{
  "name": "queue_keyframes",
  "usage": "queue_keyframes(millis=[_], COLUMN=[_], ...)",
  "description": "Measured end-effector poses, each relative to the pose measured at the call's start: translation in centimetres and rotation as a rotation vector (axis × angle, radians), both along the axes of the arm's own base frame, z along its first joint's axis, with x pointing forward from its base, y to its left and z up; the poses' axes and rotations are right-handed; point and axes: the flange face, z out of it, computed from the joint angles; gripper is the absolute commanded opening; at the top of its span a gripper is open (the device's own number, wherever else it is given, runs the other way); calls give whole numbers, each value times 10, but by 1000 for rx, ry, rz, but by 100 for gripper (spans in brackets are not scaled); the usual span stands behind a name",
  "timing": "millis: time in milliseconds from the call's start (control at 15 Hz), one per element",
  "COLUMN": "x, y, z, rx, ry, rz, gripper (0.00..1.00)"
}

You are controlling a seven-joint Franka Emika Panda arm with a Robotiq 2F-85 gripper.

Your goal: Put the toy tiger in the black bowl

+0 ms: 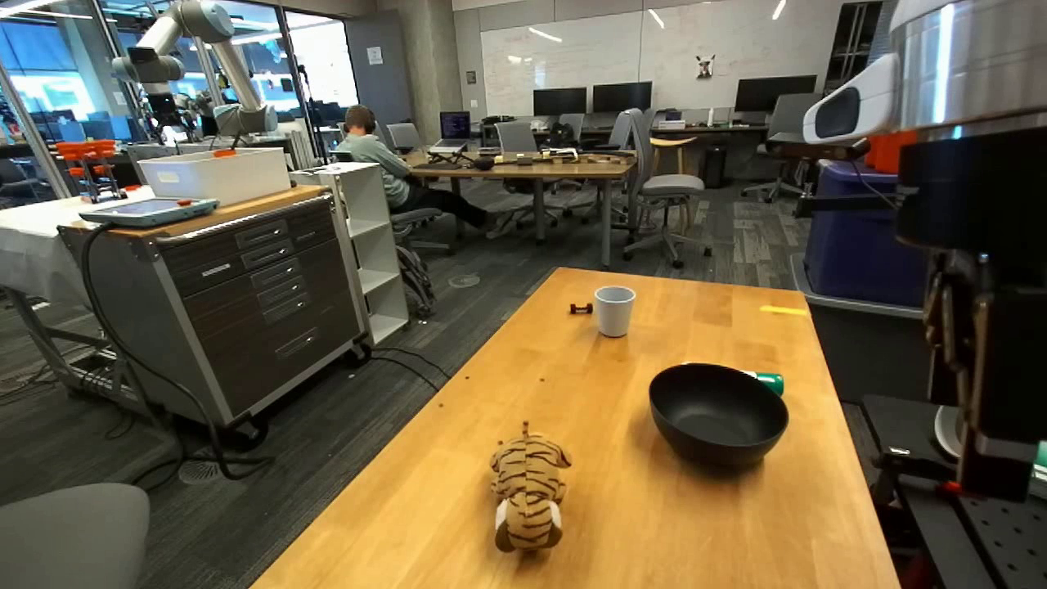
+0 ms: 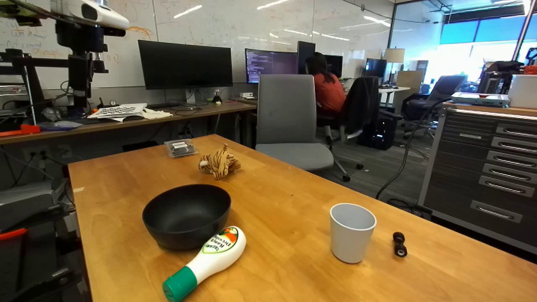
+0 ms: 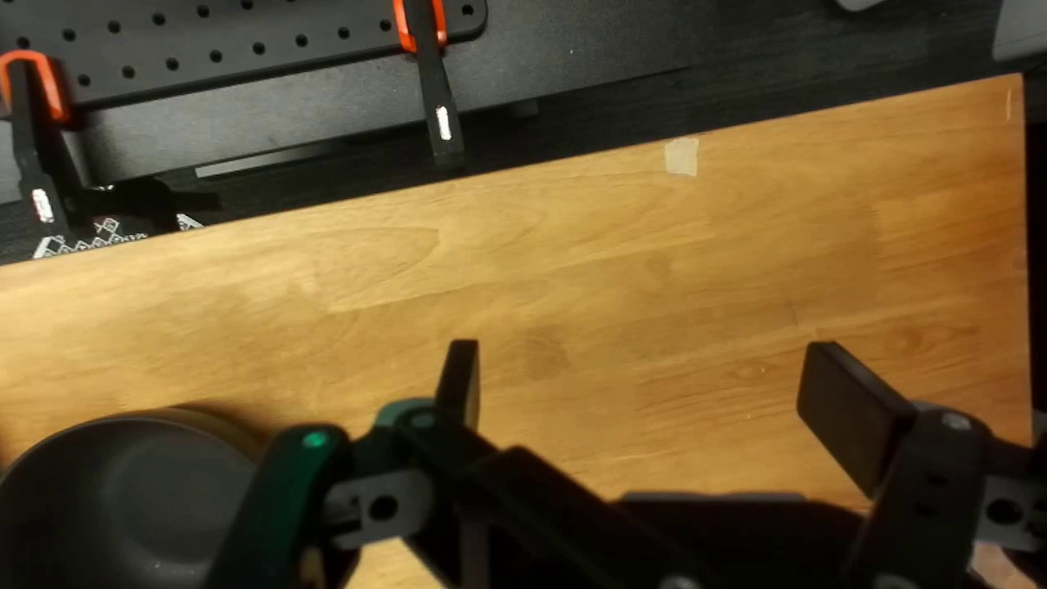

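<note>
The toy tiger (image 1: 530,483) is tan-orange with dark stripes and lies on the wooden table; it also shows in an exterior view (image 2: 220,162). The black bowl (image 1: 720,421) stands upright on the table, apart from the tiger, and its visible inside is empty; it shows in an exterior view (image 2: 186,220) and at the lower left of the wrist view (image 3: 131,507). My gripper (image 3: 642,364) is open with nothing between its fingers, raised above the table. It hangs at the side in both exterior views (image 1: 994,474) (image 2: 80,92). The tiger is out of the wrist view.
A white dressing bottle with green cap (image 2: 218,256) lies against or close beside the bowl. A white cup (image 2: 352,235) stands beside a small dark dumbbell-shaped piece (image 2: 399,244). A clear box (image 2: 181,148) lies near the tiger. Clamps (image 3: 433,90) line the robot-side edge.
</note>
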Motion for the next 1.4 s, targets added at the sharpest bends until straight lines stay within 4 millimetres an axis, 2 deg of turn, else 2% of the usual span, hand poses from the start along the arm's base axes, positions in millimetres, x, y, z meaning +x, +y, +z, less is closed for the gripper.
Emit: queue_keyframes(millis=[400, 667, 1000, 1400], x=[1, 17, 66, 135], y=[-1, -1, 2, 9], z=[-2, -10, -29, -56], rx=[-1, 6, 4, -32], ry=[1, -12, -69, -126], rz=[-2, -23, -89, -185], gripper=[100, 100, 100, 100])
